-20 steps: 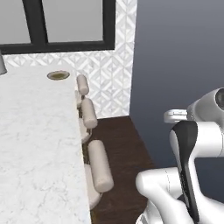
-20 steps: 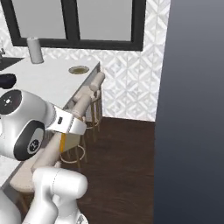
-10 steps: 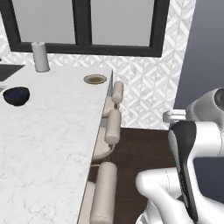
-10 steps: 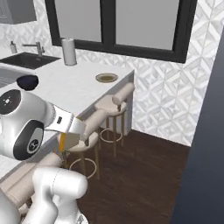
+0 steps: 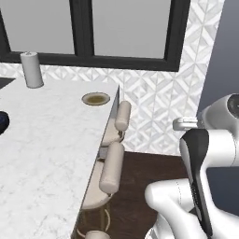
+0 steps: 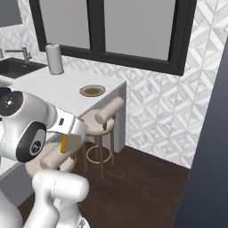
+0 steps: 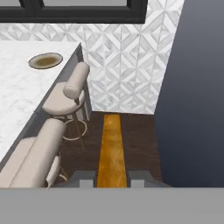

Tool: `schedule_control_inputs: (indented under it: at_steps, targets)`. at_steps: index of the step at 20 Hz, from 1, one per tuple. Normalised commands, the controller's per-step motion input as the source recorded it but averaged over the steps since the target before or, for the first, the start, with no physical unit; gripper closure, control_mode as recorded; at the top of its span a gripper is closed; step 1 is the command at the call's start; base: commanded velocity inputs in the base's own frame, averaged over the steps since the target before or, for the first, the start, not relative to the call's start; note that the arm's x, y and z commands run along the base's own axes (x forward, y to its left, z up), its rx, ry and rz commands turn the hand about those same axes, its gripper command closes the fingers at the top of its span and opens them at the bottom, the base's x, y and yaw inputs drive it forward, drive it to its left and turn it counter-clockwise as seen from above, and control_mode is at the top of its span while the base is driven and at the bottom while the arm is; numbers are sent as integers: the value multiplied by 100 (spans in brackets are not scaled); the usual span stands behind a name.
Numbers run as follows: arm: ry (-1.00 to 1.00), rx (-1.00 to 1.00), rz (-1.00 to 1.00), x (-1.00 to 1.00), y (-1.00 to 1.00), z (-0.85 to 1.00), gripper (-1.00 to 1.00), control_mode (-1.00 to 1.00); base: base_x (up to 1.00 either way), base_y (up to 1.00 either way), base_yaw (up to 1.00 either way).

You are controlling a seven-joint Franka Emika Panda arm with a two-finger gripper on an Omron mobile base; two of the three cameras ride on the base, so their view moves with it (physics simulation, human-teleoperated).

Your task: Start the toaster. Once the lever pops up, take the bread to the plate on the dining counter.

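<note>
Between the earlier frames and now the whole picture has swung in both base views, so the cameras moved, not the things; the plate sits further right in the left base view than a second ago. Plate [image 5: 95,98] lies on the dining counter [image 5: 42,154] near its far right corner, at upper centre of the left base view, and at upper left of the hand view [image 7: 45,61]. Gripper [image 7: 112,178] is closed on the bread [image 7: 111,151], which stands edge-on between the two fingers [image 7: 85,178] at bottom centre of the hand view, over dark floor and well apart from the plate. Right base view shows the bread [image 6: 64,143] as an orange strip hanging below the hand at left centre. Right base view also shows a sink [image 6: 18,67] at upper left. A grey canister [image 5: 31,69] stands at the counter's far edge. Stools [image 5: 112,169] line the counter's right side.
</note>
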Motion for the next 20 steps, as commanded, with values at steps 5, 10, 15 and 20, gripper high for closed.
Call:
schedule_control_inputs:
  at_steps: [5, 10, 15, 20]
  targets:
    - [0, 0, 0, 0, 0, 0, 100, 100, 73, -62, 0]
    - [0, 0, 0, 0, 0, 0, 100, 100, 81, -56, 0]
    - [0, 0, 0, 0, 0, 0, 100, 100, 92, -27, 4]
    - [0, 0, 0, 0, 0, 0, 100, 100, 88, -3, 19]
